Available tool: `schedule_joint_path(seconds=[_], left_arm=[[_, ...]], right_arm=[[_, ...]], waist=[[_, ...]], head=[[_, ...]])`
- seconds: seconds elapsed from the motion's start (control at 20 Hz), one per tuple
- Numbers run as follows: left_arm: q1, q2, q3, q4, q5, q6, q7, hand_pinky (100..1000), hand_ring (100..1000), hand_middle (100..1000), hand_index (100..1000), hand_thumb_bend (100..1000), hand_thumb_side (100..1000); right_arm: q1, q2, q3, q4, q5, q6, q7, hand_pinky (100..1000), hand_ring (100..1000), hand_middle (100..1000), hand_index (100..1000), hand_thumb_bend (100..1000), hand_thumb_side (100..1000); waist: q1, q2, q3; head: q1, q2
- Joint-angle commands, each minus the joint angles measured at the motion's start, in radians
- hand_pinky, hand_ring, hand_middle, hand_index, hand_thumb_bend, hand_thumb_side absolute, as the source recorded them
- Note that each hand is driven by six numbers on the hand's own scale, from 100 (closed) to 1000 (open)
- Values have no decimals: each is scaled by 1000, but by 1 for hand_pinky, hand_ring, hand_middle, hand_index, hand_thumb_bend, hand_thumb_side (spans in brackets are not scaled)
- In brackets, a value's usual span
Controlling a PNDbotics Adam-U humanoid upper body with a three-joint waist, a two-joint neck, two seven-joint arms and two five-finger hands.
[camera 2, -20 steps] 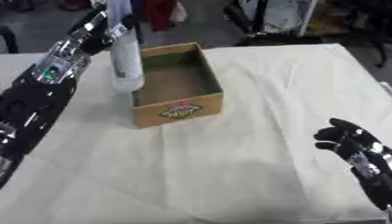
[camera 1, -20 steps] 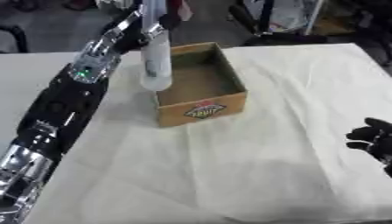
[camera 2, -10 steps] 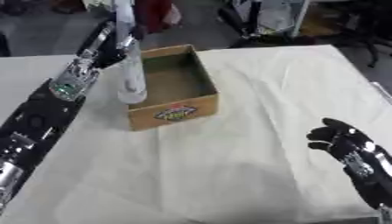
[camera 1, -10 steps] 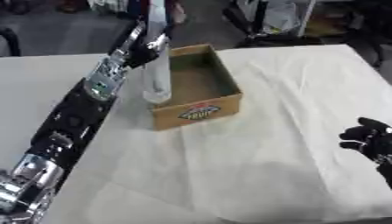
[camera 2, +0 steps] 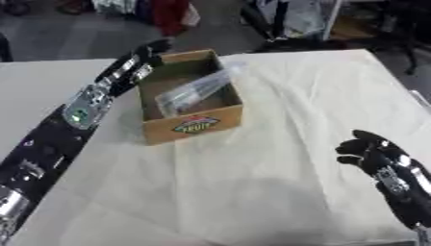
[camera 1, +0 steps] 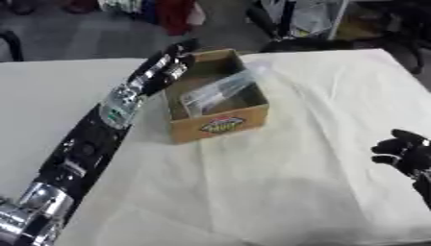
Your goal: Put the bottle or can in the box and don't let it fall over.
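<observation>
The clear plastic bottle (camera 1: 221, 90) lies slanted inside the brown cardboard box (camera 1: 221, 126), base low at the near left and top leaning on the right wall's rim. My left arm reaches up from the lower left. My left hand (camera 1: 178, 51) is at the box's far left corner, apart from the bottle, with its fingers straight. At the right edge, my right hand (camera 2: 371, 150) rests open and holds nothing, its fingers relaxed.
A cream cloth (camera 1: 295, 182) covers the table. Beyond the far edge are chair legs and red and dark items on the floor (camera 1: 172, 12). There is bare cloth in front of the box and to its right.
The bottle was upright at the box's left wall with my left hand on it. It now lies tilted in the box and the hand is off it. The view has also shifted.
</observation>
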Motion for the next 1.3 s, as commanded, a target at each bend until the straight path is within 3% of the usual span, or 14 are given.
schedule_joint_path(seconds=[0.05, 0.25, 0.4, 0.55, 0.7, 0.85, 1.05, 1.3], left_arm=[[63, 99, 0, -225, 244, 86, -85, 795, 951, 849, 1000, 108, 858], [287, 165, 79, -566, 455, 209, -119, 778, 910, 808, 969, 100, 813], [458, 155, 156, -752, 482, 262, -137, 768, 887, 781, 939, 100, 817], [597, 107, 218, -849, 435, 286, -137, 763, 885, 779, 940, 100, 838], [686, 43, 245, -901, 390, 304, -112, 759, 882, 775, 941, 110, 857], [750, -14, 249, -913, 342, 328, -108, 756, 882, 771, 941, 141, 934], [776, -87, 248, -888, 279, 368, -117, 754, 882, 771, 942, 164, 974], [775, -105, 245, -880, 255, 377, -120, 754, 882, 770, 941, 164, 978]], right_arm=[[-5, -15, -17, -20, 2, 0, -12, 784, 798, 722, 879, 100, 581], [-2, -23, -37, -23, 8, -5, -29, 785, 798, 723, 880, 100, 576], [-3, -27, -45, -25, 9, -11, -37, 785, 798, 723, 881, 100, 573], [3, -33, -54, -24, 11, -14, -44, 785, 798, 723, 881, 100, 577], [13, -40, -58, -21, 16, -16, -46, 785, 798, 723, 882, 100, 581], [17, -42, -61, -19, 19, -16, -49, 785, 798, 723, 881, 100, 577], [17, -40, -63, -20, 22, -14, -55, 785, 798, 722, 882, 100, 570], [16, -40, -64, -22, 22, -13, -59, 785, 798, 722, 882, 100, 568]], waist=[[3, -13, 14], [7, -11, 42], [7, -9, 55], [10, -11, 75], [16, -16, 96], [19, -23, 107], [17, -27, 108], [16, -29, 106]], head=[[-15, -8], [-29, -8], [-31, -4], [-24, 9], [2, 26], [29, 32], [36, 33], [33, 33]])
